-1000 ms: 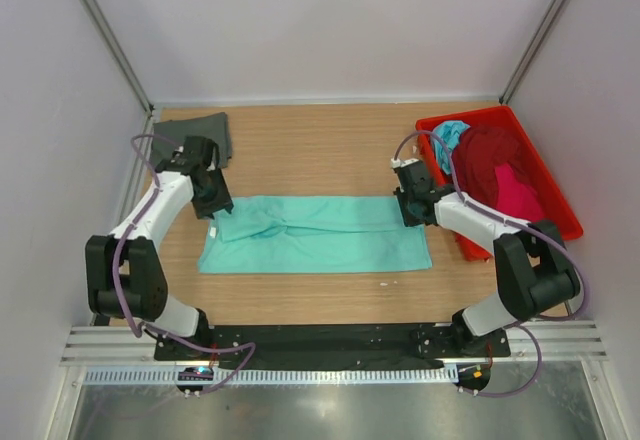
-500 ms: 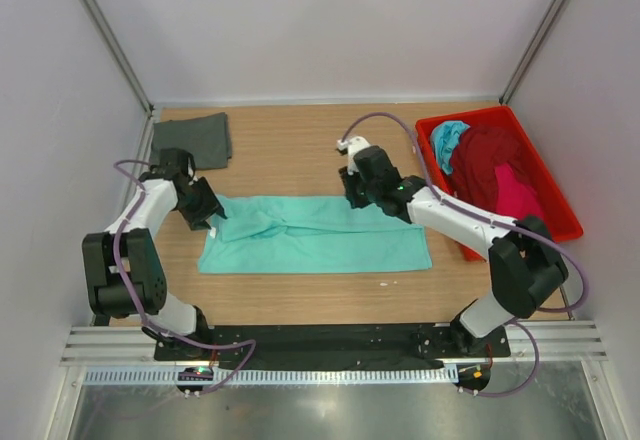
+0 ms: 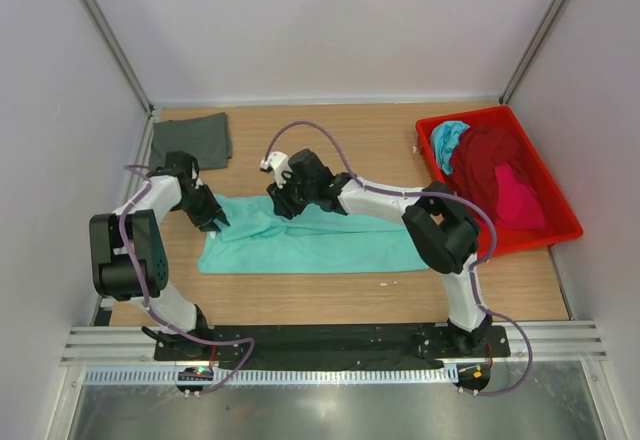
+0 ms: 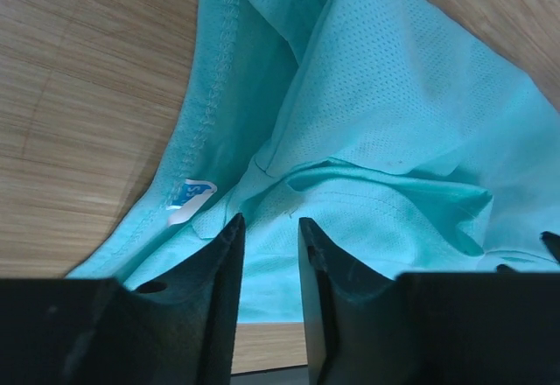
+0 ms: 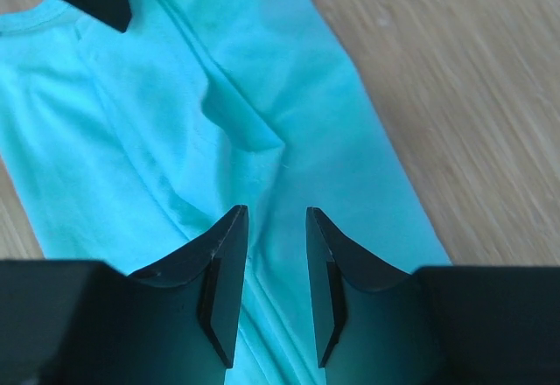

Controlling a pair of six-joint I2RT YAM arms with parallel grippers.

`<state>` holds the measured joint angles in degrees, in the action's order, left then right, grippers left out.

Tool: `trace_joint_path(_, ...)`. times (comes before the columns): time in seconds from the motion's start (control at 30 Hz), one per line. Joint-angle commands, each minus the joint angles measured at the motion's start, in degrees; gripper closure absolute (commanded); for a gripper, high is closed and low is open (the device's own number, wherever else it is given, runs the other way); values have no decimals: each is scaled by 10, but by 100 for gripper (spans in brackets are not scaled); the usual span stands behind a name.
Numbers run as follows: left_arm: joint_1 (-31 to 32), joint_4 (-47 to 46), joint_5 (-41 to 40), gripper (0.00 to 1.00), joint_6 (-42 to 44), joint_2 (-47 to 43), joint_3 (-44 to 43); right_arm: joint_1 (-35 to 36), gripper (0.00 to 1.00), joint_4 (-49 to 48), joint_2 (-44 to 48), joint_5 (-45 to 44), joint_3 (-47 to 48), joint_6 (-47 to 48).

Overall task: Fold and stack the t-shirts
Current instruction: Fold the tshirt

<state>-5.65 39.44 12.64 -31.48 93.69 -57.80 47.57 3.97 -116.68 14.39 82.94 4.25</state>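
A mint green t-shirt (image 3: 340,240) lies folded into a long strip across the middle of the table. My left gripper (image 3: 213,218) is open over its rumpled left end, and cloth and a white label (image 4: 191,199) show past its fingertips (image 4: 232,232). My right gripper (image 3: 280,203) is open low over the shirt's back edge, left of the middle, and holds nothing; the mint cloth (image 5: 175,122) fills its view. A dark grey t-shirt (image 3: 192,140) lies folded at the back left.
A red plastic tray (image 3: 480,113) stands at the right with turquoise (image 3: 450,140), maroon (image 3: 490,155) and pink (image 3: 518,195) shirts heaped in it. The right arm stretches across the table over the mint shirt. Bare wood shows at the front and back.
My right gripper has swept left along the shirt's back edge, from its right end to left of the middle. My left gripper has lowered a little toward the shirt's left end.
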Motion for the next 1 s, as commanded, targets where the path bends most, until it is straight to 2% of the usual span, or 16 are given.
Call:
trace_joint_path(0.0, -14, 2, 24, 70, -12, -9, -22, 21, 60, -27, -4, 68, 48, 48)
trace_joint_path(0.1, -27, 12, -4, 71, -23, -30, -33, 29, 59, -26, -24, 77, 66, 59)
trace_joint_path(0.17, -39, 14, -19, 66, -32, -39, -40, 31, 58, -24, -41, 81, 82, 66)
trace_joint_path(0.5, -57, 2, -18, 64, -38, -32, -41, 57, 60, 20, -82, 60, 132, 100)
trace_joint_path(0.63, -61, -1, -20, 63, -37, -29, -39, 67, 66, 25, -57, 48, 102, 105)
trace_joint_path(0.7, -62, 1, -22, 63, -37, -26, -42, 74, 73, 24, -37, 39, 83, 106)
trace_joint_path(0.97, -61, 3, -4, 63, -21, -32, -33, 96, 81, 10, 46, 10, -29, 113)
